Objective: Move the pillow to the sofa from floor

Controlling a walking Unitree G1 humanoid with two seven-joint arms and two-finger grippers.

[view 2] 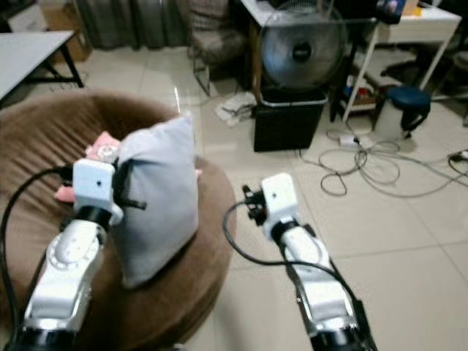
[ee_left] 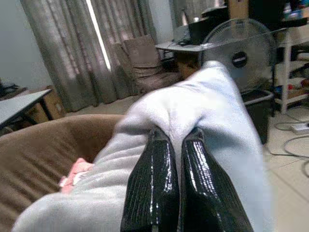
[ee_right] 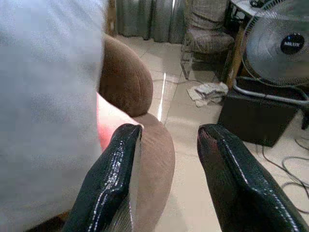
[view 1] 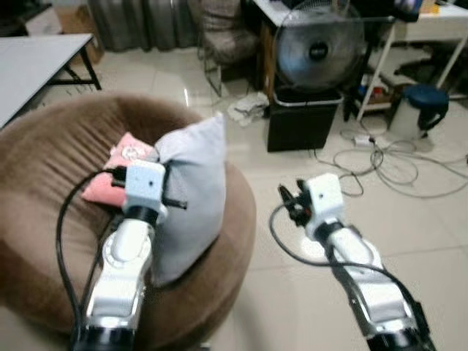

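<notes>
Because your left gripper pinches the grey pillow at its edge, it hangs over the brown sofa. Your right gripper hangs open, holding nothing.

White "MILUX" lettering on the fan's hub.

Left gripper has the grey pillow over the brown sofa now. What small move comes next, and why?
Probably carry the pillow farther over the seat with the left gripper kept shut. Its fingers are pinched shut on the grey pillow, which hangs over the brown sofa near a pink cushion, its lower edge apparently not on the seat. The right gripper is open, off the pillow.
</notes>
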